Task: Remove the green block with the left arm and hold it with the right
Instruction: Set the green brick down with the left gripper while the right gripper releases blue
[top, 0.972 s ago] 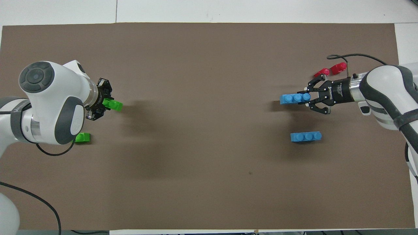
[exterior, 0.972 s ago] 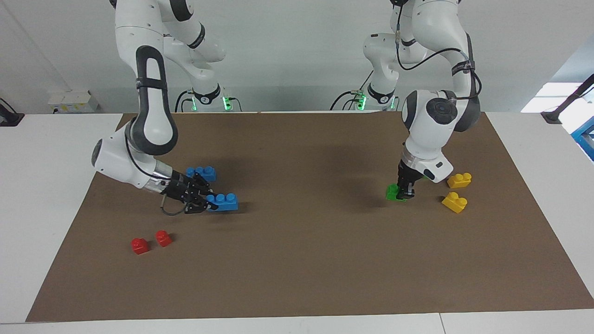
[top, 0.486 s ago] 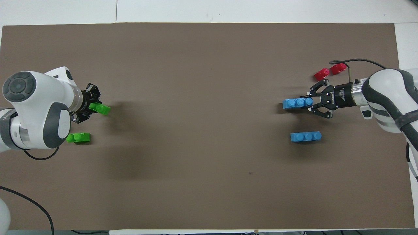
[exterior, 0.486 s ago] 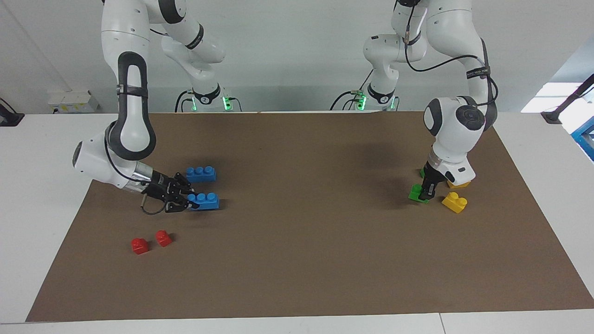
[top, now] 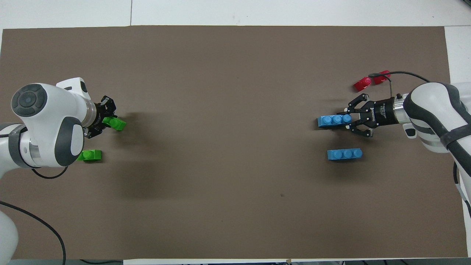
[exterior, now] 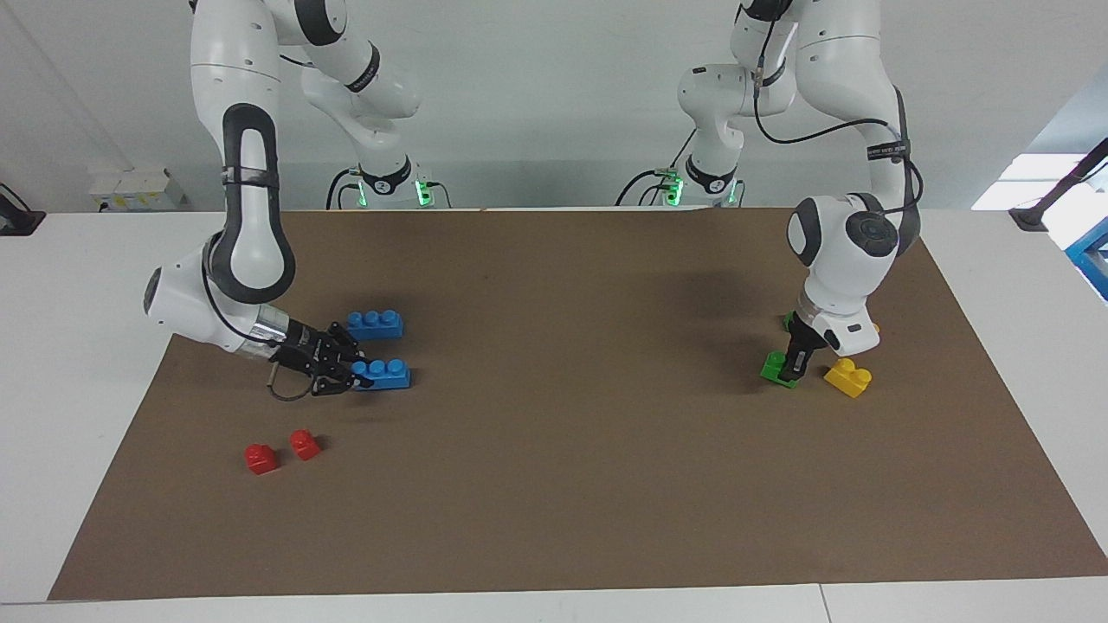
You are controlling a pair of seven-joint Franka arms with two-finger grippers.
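Left tool [exterior: 789, 368] is closed on the small bright green two-stud plastic block [exterior: 776, 369] at the worktop's left-arm end. Right tool [exterior: 357, 374] is closed on a blue three-stud plastic brick [exterior: 384, 374].

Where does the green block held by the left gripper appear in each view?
Facing view: green block sits low at the left gripper, beside a yellow brick.
Overhead view: green block pokes out of the left gripper; the yellow brick is hidden.
Shared landmark: the second green block, nearer the robots.
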